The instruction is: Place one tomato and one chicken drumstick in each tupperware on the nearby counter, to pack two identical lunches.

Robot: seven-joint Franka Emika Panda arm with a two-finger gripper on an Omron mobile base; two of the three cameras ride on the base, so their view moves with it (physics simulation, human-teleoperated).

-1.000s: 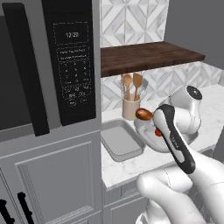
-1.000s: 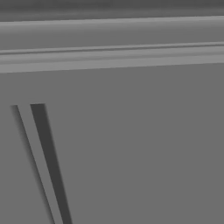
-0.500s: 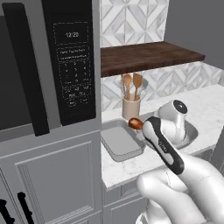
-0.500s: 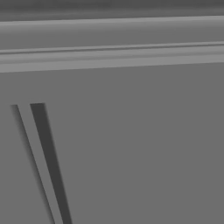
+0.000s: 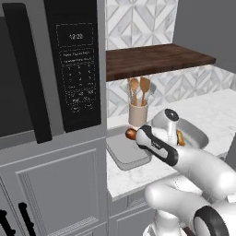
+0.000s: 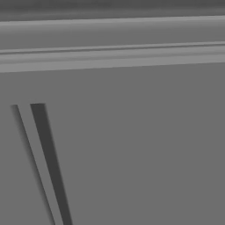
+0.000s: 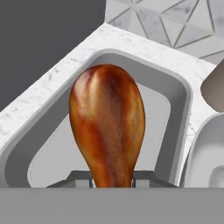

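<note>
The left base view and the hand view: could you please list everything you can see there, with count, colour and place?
Chicken drumstick: one, glossy brown, held between the finger tips above the narrower tray.
Tupperware: two, grey; narrower tray left on the counter, wider tray to its right, something orange-brown inside behind the arm.
Counter: one, white marble-look.
Utensil crock: one, beige, holding wooden utensils, behind the trays.
Shelf: one, dark wood, above the crock.
Microwave: one, black, upper left.
Cabinets: grey panelled, black handles, lower left.
Backsplash: white-grey geometric tiles.
Gripper: one, dark tips, shut on the drumstick.
</note>
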